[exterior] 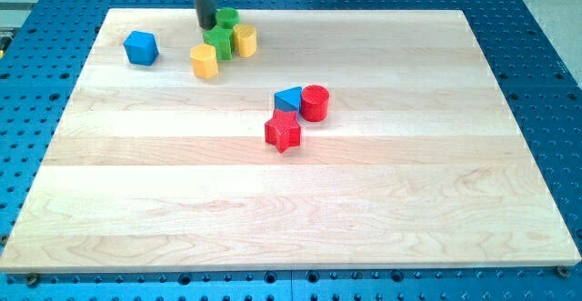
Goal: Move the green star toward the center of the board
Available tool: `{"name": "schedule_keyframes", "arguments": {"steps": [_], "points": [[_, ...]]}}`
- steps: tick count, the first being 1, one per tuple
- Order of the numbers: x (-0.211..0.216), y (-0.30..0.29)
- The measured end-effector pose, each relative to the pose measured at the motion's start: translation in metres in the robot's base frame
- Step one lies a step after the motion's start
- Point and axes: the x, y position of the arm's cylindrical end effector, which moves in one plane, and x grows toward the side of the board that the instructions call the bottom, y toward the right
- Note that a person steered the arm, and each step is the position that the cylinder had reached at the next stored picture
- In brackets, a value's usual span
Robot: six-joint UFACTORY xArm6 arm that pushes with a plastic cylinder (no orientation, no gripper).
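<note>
Worktop (pixel 291 210): pale wooden board; its centre lies near the red and blue group.
Green star (pixel 219 42): far left, hemmed between a yellow block (pixel 205 61), a second yellow block (pixel 245 39) and a green block (pixel 227 17).
My tip (pixel 206 25): just behind the star, apparently placed to drive it nearward and right.
Pincer: none fitted; the rod has nothing to open or pinch.
</note>
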Motion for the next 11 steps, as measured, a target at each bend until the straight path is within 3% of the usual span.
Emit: {"name": "schedule_keyframes", "arguments": {"steps": [1, 3, 6, 7, 8, 9, 10, 11], "points": [[0.037, 0.020], [0.025, -0.023], [0.095, -0.134], [0.077, -0.135], [0.039, -0.130], [0.041, -0.084], [0.050, 0.007], [0.091, 0.045]]}}
